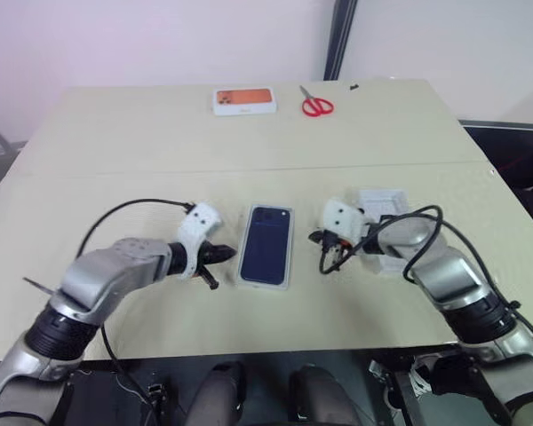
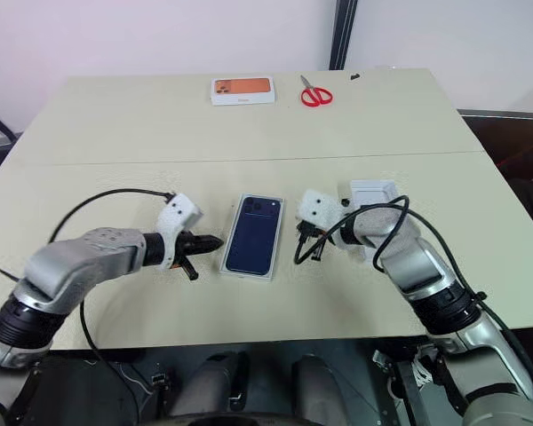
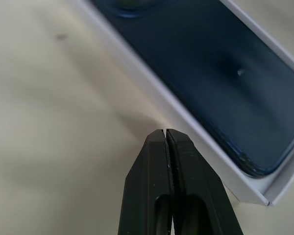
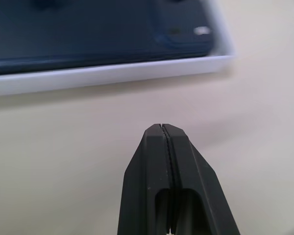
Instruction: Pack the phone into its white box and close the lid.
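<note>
Lying face down in the white box [image 1: 243,271] at the table's [image 1: 107,151] near middle, the phone [image 1: 267,243] is flanked by the left gripper [image 1: 222,255] and the right gripper [image 1: 324,264], each pressed fully shut on nothing. Both are seen beside the box, not touching it. From the wrist cameras, the box's white rim and the phone's dark back are shown close up past each closed pair of fingers [image 3: 169,147]. From the head cameras, the lid [image 2: 373,194] is seen behind the right wrist, partly hidden by arm and cable. An orange-pictured box [image 1: 244,100] and red scissors [image 1: 316,106] are seen at the far edge.
</note>
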`<action>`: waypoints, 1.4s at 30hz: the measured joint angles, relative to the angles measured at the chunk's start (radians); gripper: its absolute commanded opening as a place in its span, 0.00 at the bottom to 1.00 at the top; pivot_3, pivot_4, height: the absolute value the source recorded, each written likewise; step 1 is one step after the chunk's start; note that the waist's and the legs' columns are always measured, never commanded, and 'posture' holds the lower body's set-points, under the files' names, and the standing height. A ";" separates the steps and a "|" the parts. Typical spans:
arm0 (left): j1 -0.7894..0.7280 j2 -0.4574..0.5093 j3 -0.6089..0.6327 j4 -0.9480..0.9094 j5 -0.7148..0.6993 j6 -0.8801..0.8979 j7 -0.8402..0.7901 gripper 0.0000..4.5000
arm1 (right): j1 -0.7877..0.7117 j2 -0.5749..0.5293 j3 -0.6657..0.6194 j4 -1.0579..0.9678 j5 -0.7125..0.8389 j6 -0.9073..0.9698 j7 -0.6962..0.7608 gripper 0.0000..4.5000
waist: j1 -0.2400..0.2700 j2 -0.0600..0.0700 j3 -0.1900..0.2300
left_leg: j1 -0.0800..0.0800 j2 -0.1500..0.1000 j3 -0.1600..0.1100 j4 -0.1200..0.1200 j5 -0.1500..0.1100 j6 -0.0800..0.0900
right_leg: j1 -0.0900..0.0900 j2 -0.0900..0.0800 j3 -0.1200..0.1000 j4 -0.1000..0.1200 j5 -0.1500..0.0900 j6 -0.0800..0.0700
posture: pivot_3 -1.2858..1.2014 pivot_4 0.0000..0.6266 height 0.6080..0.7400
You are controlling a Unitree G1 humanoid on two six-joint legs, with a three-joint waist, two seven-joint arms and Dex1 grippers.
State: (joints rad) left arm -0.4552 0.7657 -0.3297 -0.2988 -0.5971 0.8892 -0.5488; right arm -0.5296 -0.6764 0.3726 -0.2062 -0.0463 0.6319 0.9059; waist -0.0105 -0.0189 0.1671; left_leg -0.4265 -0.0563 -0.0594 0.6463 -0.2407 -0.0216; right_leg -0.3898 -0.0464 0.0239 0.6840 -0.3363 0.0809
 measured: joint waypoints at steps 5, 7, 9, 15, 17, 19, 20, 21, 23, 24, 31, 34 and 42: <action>-0.036 -0.042 -0.052 0.053 0.119 -0.065 -0.084 0.03 | -0.001 0.024 0.052 -0.008 -0.039 0.002 -0.012 0.00 | 0.005 0.000 0.000 | 0.000 0.000 0.000 0.002 -0.003 0.005 | 0.001 0.000 -0.001 0.000 0.000 0.000 | 0.52 0.24 1.00; -0.048 -0.076 -0.059 0.068 0.148 -0.069 -0.098 0.03 | -0.003 0.027 0.056 -0.009 -0.049 0.006 -0.014 0.00 | 0.011 0.000 0.000 | 0.000 0.000 0.000 0.002 -0.003 0.006 | 0.001 0.000 -0.001 0.000 0.000 0.000 | 0.52 0.24 1.00; -0.055 -0.112 -0.059 0.083 0.170 -0.069 -0.105 0.03 | -0.004 0.019 0.053 -0.009 -0.057 0.013 -0.013 0.00 | 0.017 0.000 0.000 | 0.000 0.000 0.000 0.003 -0.003 0.006 | 0.001 0.000 -0.001 0.000 0.000 0.000 | 0.52 0.24 1.00; -0.097 -0.229 -0.071 0.146 0.226 -0.068 -0.128 0.03 | -0.002 -0.051 0.029 -0.009 -0.063 0.013 0.017 0.00 | 0.032 0.000 0.000 | 0.000 -0.001 0.000 0.005 -0.004 0.007 | 0.003 -0.001 -0.002 0.000 0.000 0.001 | 0.52 0.24 1.00; -0.124 -0.286 -0.086 0.185 0.243 -0.068 -0.136 0.03 | 0.010 -0.088 0.004 -0.009 -0.061 0.004 0.034 0.00 | 0.035 0.000 0.000 | -0.001 -0.001 0.000 0.006 -0.004 0.008 | 0.003 -0.001 -0.002 0.000 0.000 0.001 | 0.52 0.24 1.00; -0.154 -0.329 -0.102 0.224 0.263 -0.069 -0.154 0.03 | 0.022 -0.117 -0.019 -0.008 -0.058 -0.003 0.048 0.00 | 0.032 0.000 0.000 | -0.001 -0.001 0.000 0.005 -0.004 0.007 | 0.003 0.000 -0.002 0.001 0.000 0.001 | 0.52 0.24 1.00; -0.166 -0.340 -0.111 0.236 0.270 -0.070 -0.162 0.03 | 0.027 -0.126 -0.027 -0.008 -0.057 -0.006 0.053 0.00 | 0.030 0.000 0.000 | -0.001 -0.001 0.000 0.005 -0.004 0.008 | 0.003 0.000 -0.002 0.001 0.000 0.001 | 0.52 0.24 1.00; -0.186 -0.357 -0.122 0.259 0.283 -0.070 -0.176 0.03 | 0.035 -0.137 -0.037 -0.008 -0.057 -0.010 0.060 0.00 | 0.027 0.000 0.000 | -0.001 -0.001 0.000 0.005 -0.004 0.008 | 0.003 0.000 -0.002 0.001 0.000 0.001 | 0.52 0.24 1.00; -0.211 -0.383 -0.134 0.288 0.300 -0.072 -0.196 0.03 | 0.047 -0.158 -0.049 -0.006 -0.057 -0.019 0.067 0.00 | 0.023 0.000 0.000 | -0.001 -0.001 0.000 0.005 -0.004 0.008 | 0.003 0.000 -0.002 0.001 0.000 0.001 | 0.52 0.24 1.00; -0.222 -0.397 -0.140 0.304 0.311 -0.076 -0.207 0.03 | 0.051 -0.166 -0.058 -0.003 -0.057 -0.023 0.069 0.00 | 0.023 0.000 0.000 | -0.001 -0.001 0.000 0.005 -0.004 0.008 | 0.003 0.000 -0.002 0.001 0.000 0.001 | 0.52 0.24 1.00; -0.256 -0.453 -0.146 0.375 0.355 -0.103 -0.246 0.03 | 0.073 -0.190 -0.082 0.006 -0.059 -0.031 0.078 0.00 | 0.024 0.000 0.000 | 0.000 -0.001 0.000 0.006 -0.004 0.007 | 0.003 0.000 -0.002 0.001 0.000 0.001 | 0.52 0.24 1.00; -0.256 -0.457 -0.145 0.378 0.369 -0.112 -0.254 0.03 | 0.084 -0.190 -0.083 0.006 -0.059 -0.034 0.080 0.00 | 0.023 0.000 0.000 | 0.000 -0.001 0.000 0.006 -0.004 0.007 | 0.003 0.000 -0.002 0.001 0.000 0.001 | 0.52 0.24 1.00; -0.243 -0.451 -0.125 0.368 0.370 -0.111 -0.262 0.02 | 0.081 -0.205 -0.102 0.005 -0.045 -0.037 0.097 0.06 | 0.022 0.000 0.000 | -0.001 -0.001 0.000 0.006 -0.003 0.007 | 0.002 0.000 -0.001 0.001 0.000 0.001 | 0.52 0.24 1.00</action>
State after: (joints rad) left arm -0.6986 0.3148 -0.4543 0.0689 -0.2272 0.7781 -0.8112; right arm -0.4489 -0.8819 0.2708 -0.2012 -0.0917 0.5950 1.0027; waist 0.0115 -0.0188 0.1672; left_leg -0.4271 -0.0568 -0.0597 0.6519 -0.2440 -0.0150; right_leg -0.3876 -0.0466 0.0226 0.6850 -0.3362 0.0817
